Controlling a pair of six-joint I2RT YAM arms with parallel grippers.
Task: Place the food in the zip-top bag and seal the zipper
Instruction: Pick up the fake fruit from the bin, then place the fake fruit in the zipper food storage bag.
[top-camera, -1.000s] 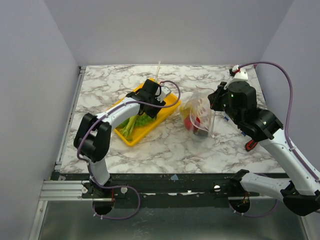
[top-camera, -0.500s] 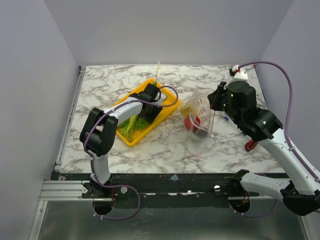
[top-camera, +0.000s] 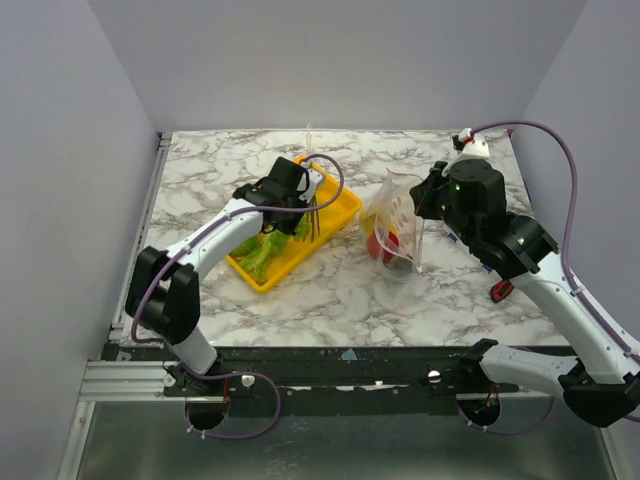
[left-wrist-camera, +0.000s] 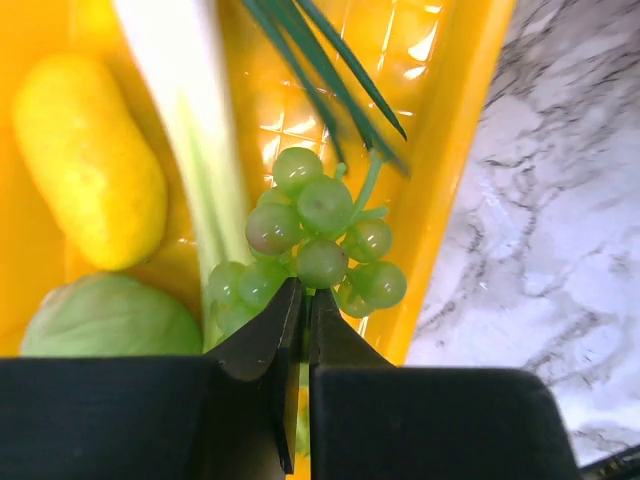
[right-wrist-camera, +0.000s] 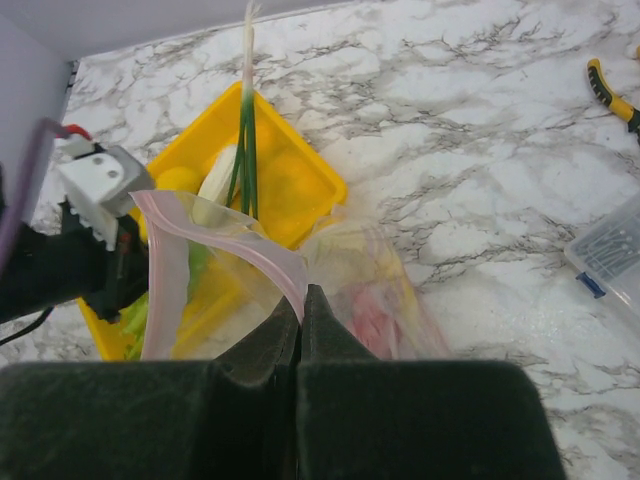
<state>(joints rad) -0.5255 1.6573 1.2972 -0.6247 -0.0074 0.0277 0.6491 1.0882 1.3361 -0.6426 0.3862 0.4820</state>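
Note:
In the left wrist view my left gripper (left-wrist-camera: 305, 292) is shut on the stem of a bunch of green grapes (left-wrist-camera: 320, 235) over the yellow tray (left-wrist-camera: 455, 150). Beside the grapes lie a long green-white leek (left-wrist-camera: 185, 130), a yellow oval food (left-wrist-camera: 90, 175) and a green cabbage (left-wrist-camera: 110, 320). From above, that gripper (top-camera: 298, 198) sits over the tray's far half. My right gripper (right-wrist-camera: 302, 295) is shut on the pink zipper (right-wrist-camera: 235, 245) of the zip-top bag (top-camera: 395, 225) and holds its mouth up and open toward the tray. Red food (top-camera: 380, 246) rests inside the bag.
A yellow-handled tool (right-wrist-camera: 612, 88) and a small clear packet with a blue mark (right-wrist-camera: 610, 255) lie on the marble to the right of the bag. A red object (top-camera: 500, 292) sits beside the right arm. Walls close in the table on three sides.
My left gripper has shut on the grape stem, and the left arm's elbow has swung out to the left. The right gripper and bag have barely moved.

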